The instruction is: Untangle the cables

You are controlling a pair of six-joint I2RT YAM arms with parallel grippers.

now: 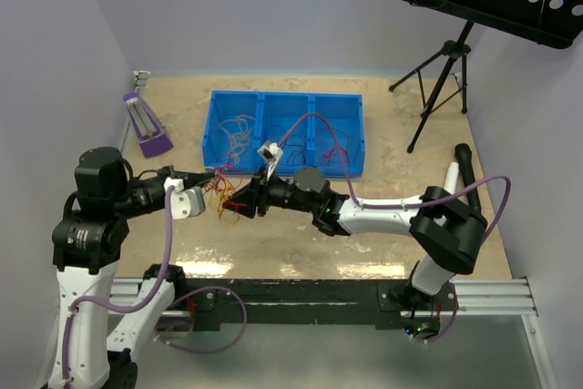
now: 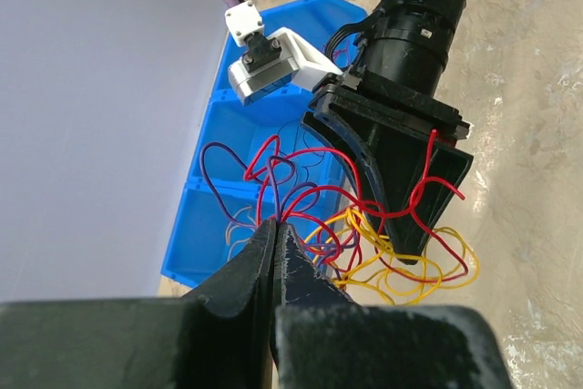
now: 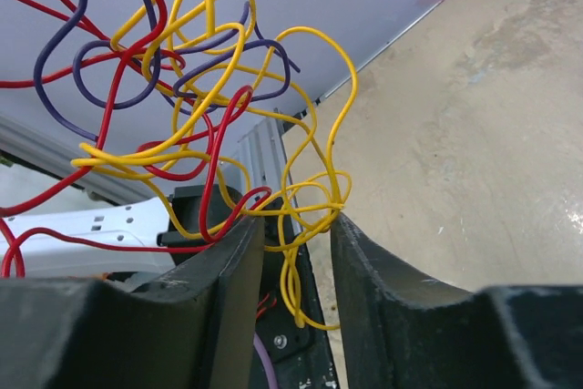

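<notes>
The cables are a clump of red, yellow and purple wires held in the air between my two grippers, just in front of the blue bin. My left gripper is shut on red and purple strands at its tips, as the left wrist view shows. My right gripper faces it from the right. In the right wrist view its jaws stand apart, with yellow loops draped across and hanging down between them. The rest of the tangle spreads above them.
A blue three-compartment bin with a few loose wires in it stands just behind the grippers. A purple tool lies at the back left near the wall. A black music-stand tripod stands at the back right.
</notes>
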